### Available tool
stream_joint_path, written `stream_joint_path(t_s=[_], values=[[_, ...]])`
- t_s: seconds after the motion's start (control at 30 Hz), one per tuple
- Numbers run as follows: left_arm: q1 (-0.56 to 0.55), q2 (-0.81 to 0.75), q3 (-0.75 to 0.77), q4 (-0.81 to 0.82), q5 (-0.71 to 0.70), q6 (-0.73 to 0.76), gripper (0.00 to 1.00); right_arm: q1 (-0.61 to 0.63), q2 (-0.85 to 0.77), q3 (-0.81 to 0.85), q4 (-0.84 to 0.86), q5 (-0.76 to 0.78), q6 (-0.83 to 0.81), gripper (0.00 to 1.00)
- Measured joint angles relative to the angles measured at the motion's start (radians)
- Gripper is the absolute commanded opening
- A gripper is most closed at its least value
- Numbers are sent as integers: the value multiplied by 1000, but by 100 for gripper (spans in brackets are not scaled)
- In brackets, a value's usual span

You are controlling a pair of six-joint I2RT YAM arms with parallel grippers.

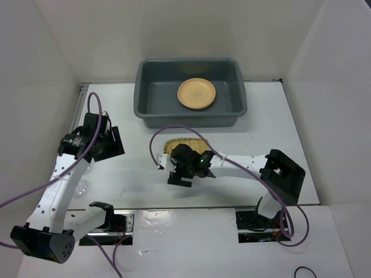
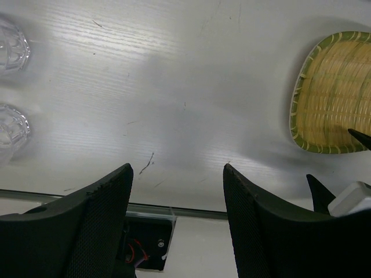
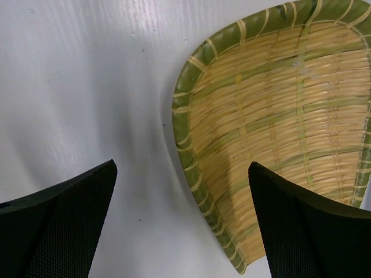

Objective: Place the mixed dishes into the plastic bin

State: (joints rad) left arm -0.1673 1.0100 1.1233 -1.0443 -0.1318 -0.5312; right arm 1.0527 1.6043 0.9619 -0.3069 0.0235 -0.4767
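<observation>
The dark grey plastic bin (image 1: 191,120) stands at the back centre with one yellow-orange plate (image 1: 196,94) lying flat inside it. A woven bamboo-look tray (image 3: 278,116) (image 1: 184,144) lies on the table in front of the bin. My right gripper (image 3: 182,164) (image 1: 174,169) hovers open over the tray's left rim, which runs between its jaws without being held. Two clear glass cups (image 2: 11,49) (image 2: 10,130) stand at the left of the left wrist view. My left gripper (image 2: 178,168) (image 1: 115,145) is open over bare table, holding nothing.
White walls enclose the table on the left, back and right. A purple cable (image 1: 168,132) loops over the table beside the tray. One glass cup (image 1: 82,186) shows faintly beside the left arm. The table's near edge and a mounting slot (image 2: 145,243) lie under the left gripper.
</observation>
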Motion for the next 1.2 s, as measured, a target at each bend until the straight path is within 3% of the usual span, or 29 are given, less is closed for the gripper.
stream_joint_path(t_s=[0.17, 0.3, 0.33, 0.4, 0.5, 0.53, 0.63, 0.83, 1.2], values=[[0, 4, 0, 1, -10, 0, 71, -1, 64, 2, 24, 21, -40, 97], [0, 4, 0, 1, -21, 0, 72, -1, 95, 3, 51, 31, -69, 85], [0, 4, 0, 1, -22, 0, 72, -1, 97, 3, 61, 34, -74, 74], [0, 4, 0, 1, -24, 0, 72, -1, 106, 3, 78, 50, -84, 66], [0, 4, 0, 1, -25, 0, 72, -1, 121, 3, 111, 85, -90, 44], [0, 4, 0, 1, -26, 0, 72, -1, 124, 3, 121, 96, -90, 29], [0, 4, 0, 1, -27, 0, 72, 1, 126, 3, 159, 149, -119, 0], [0, 4, 0, 0, -31, 0, 73, 0, 77, 14, 182, 196, -118, 0], [0, 20, 0, 0, -35, 0, 73, 10, -215, 160, -175, 60, 31, 0]])
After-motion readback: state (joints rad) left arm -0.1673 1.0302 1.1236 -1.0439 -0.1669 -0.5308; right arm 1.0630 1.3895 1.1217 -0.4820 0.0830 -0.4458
